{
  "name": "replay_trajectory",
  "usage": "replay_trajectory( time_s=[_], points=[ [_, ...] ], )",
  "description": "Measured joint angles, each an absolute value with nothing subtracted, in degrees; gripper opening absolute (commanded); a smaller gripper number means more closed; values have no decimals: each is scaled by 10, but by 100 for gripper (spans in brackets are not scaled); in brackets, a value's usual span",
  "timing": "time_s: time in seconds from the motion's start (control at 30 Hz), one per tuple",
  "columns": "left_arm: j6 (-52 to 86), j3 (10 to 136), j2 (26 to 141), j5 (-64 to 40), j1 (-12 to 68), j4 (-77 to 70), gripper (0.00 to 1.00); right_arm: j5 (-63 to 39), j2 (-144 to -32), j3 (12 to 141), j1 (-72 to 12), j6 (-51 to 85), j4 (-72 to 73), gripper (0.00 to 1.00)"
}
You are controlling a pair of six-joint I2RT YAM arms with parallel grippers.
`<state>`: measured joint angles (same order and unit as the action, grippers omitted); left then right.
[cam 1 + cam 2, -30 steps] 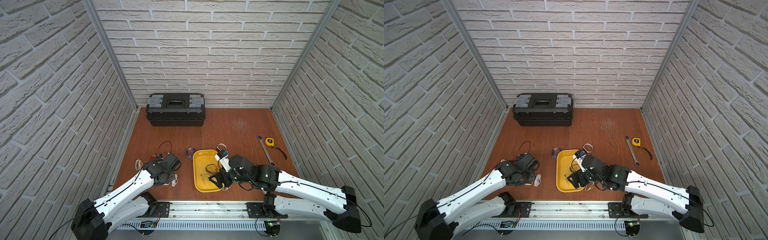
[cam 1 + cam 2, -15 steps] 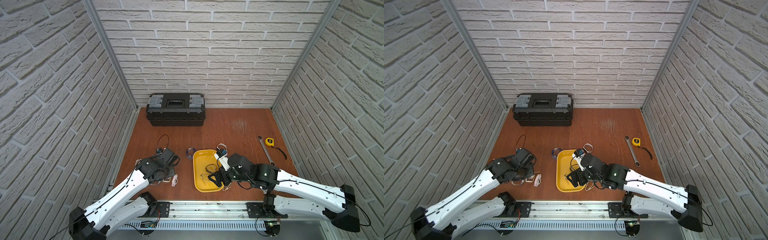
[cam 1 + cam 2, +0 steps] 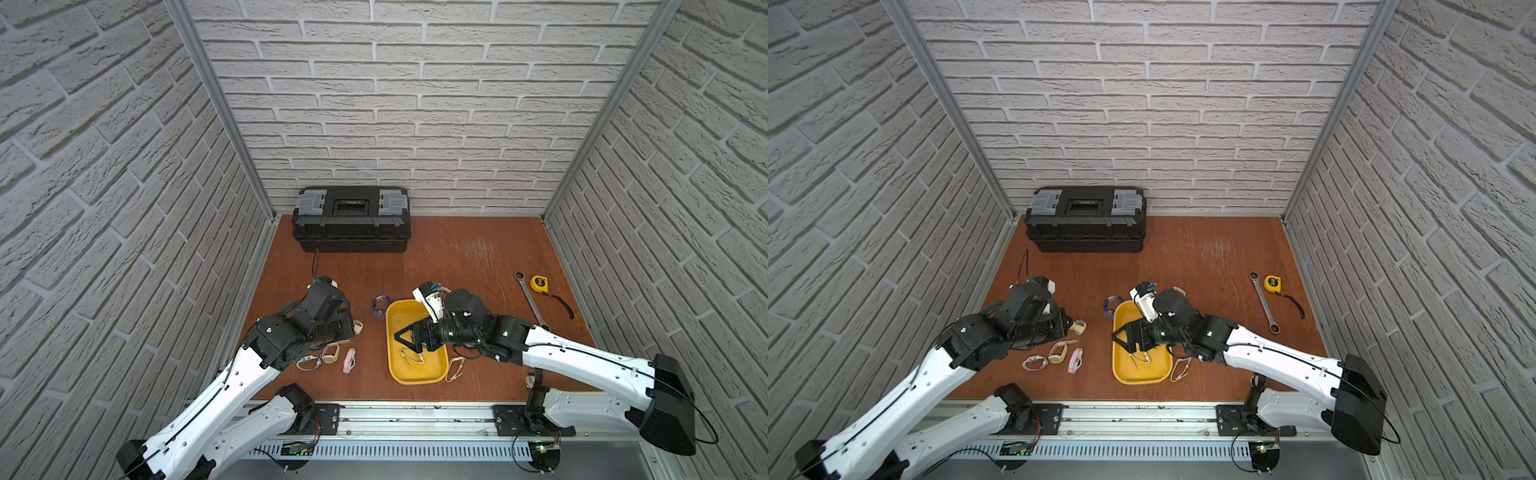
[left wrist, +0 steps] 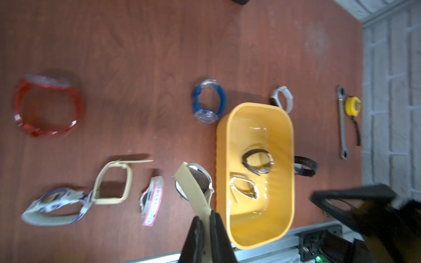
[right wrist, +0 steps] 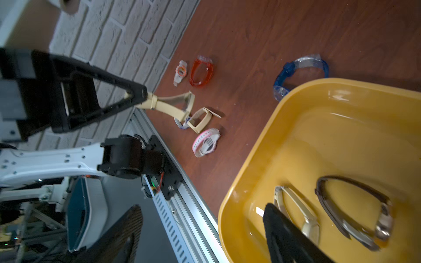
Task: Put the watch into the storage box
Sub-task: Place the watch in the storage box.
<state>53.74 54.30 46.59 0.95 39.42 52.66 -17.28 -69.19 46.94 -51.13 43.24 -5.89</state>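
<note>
Storage box (image 4: 220, 148) holds two watches (image 4: 265, 169); left gripper (image 4: 206, 218) clamps beige watch (image 4: 193, 182), right gripper (image 3: 406, 341) spread.

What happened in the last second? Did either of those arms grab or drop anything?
The left gripper shut its jaws on the strap of the beige watch and pulled back, lifting it off the table. The right gripper stayed open over the yellow storage box, holding nothing. The other watches did not move.
</note>
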Motion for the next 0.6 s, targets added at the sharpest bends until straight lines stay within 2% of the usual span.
replay_trajectory(
  time_s=[0.13, 0.3, 0.47, 0.6],
  points=[
    [498, 521, 458, -27, 401, 465, 0, -242, -756, 470, -475, 496, 23, 78],
    [446, 510, 480, -27, 443, 427, 0, -309, -836, 491, -471, 539, 59, 72],
    [411, 510, 506, 8, 496, 411, 0, -336, -859, 492, -471, 562, 69, 64],
    [397, 510, 519, 27, 510, 402, 0, -342, -860, 492, -471, 567, 71, 63]
  ],
)
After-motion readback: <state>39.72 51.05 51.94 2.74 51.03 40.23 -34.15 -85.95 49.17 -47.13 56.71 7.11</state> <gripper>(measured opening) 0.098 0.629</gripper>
